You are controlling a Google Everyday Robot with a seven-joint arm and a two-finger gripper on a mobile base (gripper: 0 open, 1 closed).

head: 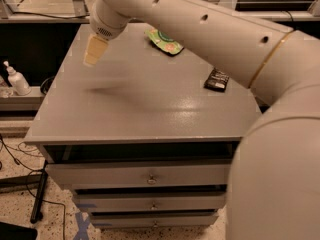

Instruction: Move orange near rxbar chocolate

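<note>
The rxbar chocolate (pixel 216 80), a small dark bar with pale lettering, lies near the right edge of the grey cabinet top (pixel 150 109). My gripper (pixel 93 51) hangs above the top's far left part, well left of the bar, with its pale tip pointing down. Its shadow falls on the top just below it. My arm spans the view from the right. The orange is not in view.
A green snack pouch (pixel 164 42) lies at the back middle of the top. A white pump bottle (pixel 16 79) stands on a low shelf to the left. Drawers (pixel 150 176) are below the top's front edge. Cables lie on the floor at left.
</note>
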